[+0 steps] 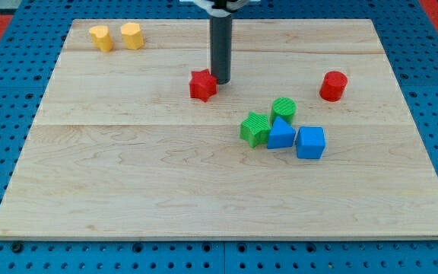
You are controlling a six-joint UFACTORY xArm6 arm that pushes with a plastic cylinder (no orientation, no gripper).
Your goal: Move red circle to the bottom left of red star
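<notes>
The red circle (pixel 333 85), a short red cylinder, stands toward the view's right on the wooden board (pixel 128 183). The red star (pixel 202 84) lies near the board's upper middle. My tip (pixel 221 81) is at the red star's right edge, touching or nearly touching it, and far to the left of the red circle. The dark rod rises straight up out of the view's top.
A green star (pixel 255 128) and a green cylinder (pixel 284 109) sit right of centre, with a blue triangular block (pixel 280 135) and a blue cube (pixel 310 142) beside them. Two yellow blocks (pixel 101 37) (pixel 131 35) stand at the top left.
</notes>
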